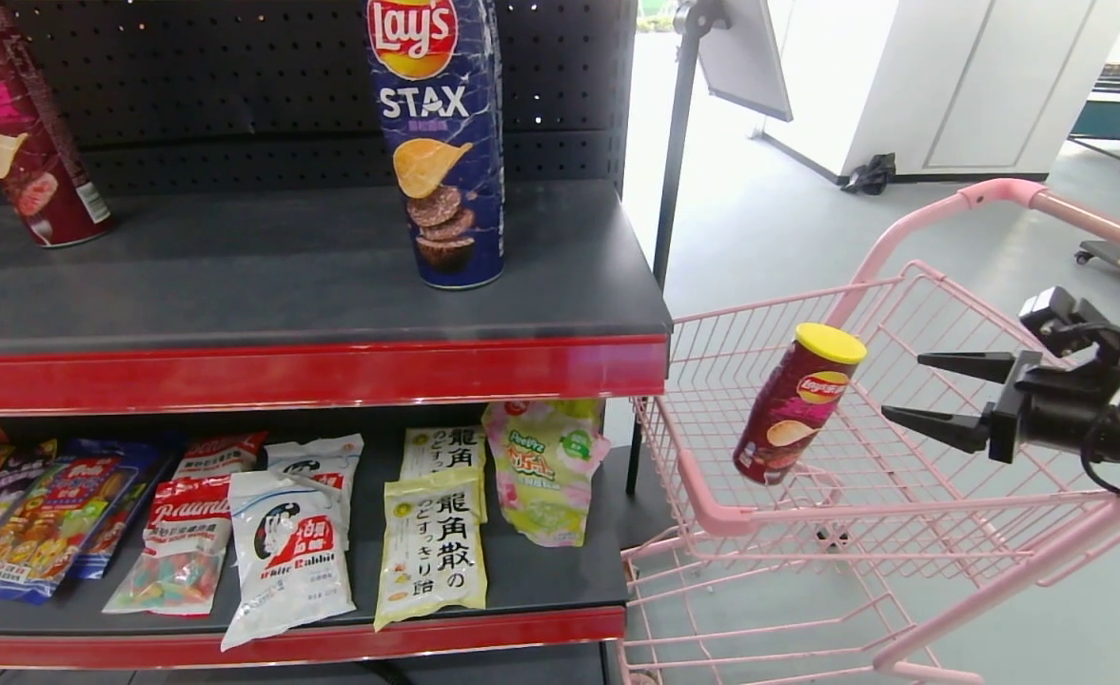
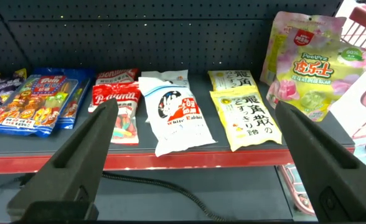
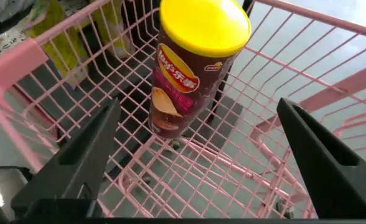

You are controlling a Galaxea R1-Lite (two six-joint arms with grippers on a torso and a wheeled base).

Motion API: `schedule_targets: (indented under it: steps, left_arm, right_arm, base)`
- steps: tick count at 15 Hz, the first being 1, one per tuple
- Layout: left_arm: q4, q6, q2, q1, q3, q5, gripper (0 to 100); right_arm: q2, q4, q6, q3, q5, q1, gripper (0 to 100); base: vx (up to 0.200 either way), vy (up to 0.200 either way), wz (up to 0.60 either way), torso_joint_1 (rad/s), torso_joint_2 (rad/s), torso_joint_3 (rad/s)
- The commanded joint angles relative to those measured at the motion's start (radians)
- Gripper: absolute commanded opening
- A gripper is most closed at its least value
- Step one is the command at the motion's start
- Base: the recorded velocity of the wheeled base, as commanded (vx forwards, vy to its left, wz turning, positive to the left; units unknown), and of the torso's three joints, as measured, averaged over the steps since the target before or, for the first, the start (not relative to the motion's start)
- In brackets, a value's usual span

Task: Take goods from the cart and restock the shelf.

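Just ahead of the right gripper, inside the pink shopping cart: one maroon potato-chip canister with a yellow lid, leaning at a tilt. Its lid end is nearest the fingertips and its base rests down on the basket wire beyond. Right gripper: fingers spread wide, nothing held, tips close to the canister but apart from it; from the wrist, the canister sits centred between the two fingers. Step in hand, as judged: closing in for the pick. Recommended handling: advance until the fingers straddle the cylinder body below the lid, not the lid itself; turn the wrist so the finger line crosses the tilted canister squarely, since a skewed pinch on a round wall is likely to slip; keep the lower finger off the basket wires. Then lift clear of the cart rim before swinging away. Destination, beyond the canister from this gripper: upper shelf board, carrying one upright blue chip canister and, farther off, a second maroon canister, with bare board between them. Left gripper: fingers wide apart, empty, with the lower shelf's candy bags lying beyond its tips.
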Motion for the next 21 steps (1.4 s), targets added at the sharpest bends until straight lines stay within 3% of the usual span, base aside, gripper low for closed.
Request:
schedule_targets:
  steps: [1, 5, 8, 13, 14, 17, 21]
  left_arm:
    - [0.0, 0.0, 0.001, 0.0, 0.0, 0.001, 100]
    - [0.0, 0.0, 0.001, 0.0, 0.0, 0.001, 100]
    - [0.0, 0.0, 0.001, 0.0, 0.0, 0.001, 100]
    - [0.0, 0.0, 0.001, 0.0, 0.0, 0.001, 100]
    - [0.0, 0.0, 0.001, 0.0, 0.0, 0.001, 100]
    - [0.0, 0.0, 0.001, 0.0, 0.0, 0.001, 100]
    - [0.0, 0.0, 0.001, 0.0, 0.0, 0.001, 100]
  right_arm:
    - [0.183, -0.001, -0.004, -0.118, 0.017, 0.028, 100]
    - [0.272, 0.001, -0.003, -0.218, 0.019, 0.034, 100]
    - [0.305, 0.002, 0.0, -0.227, 0.074, 0.103, 100]
    - [0.345, -0.001, 0.132, -0.31, 0.082, 0.221, 100]
    - [0.357, -0.002, 0.148, -0.317, 0.082, 0.238, 0]
    - [0.364, -0.002, 0.198, -0.35, 0.08, 0.297, 0]
    - [0.308, -0.001, 0.207, -0.351, 0.079, 0.3, 0]
  base:
    - [0.0, 0.0, 0.0, 0.0, 0.0, 0.0]
    - [0.0, 0.0, 0.0, 0.0, 0.0, 0.0]
    - [0.0, 0.0, 0.0, 0.0, 0.0, 0.0]
    - [0.0, 0.0, 0.0, 0.0, 0.0, 0.0]
    - [0.0, 0.0, 0.0, 0.0, 0.0, 0.0]
    - [0.0, 0.0, 0.0, 0.0, 0.0, 0.0]
    - [0.0, 0.0, 0.0, 0.0, 0.0, 0.0]
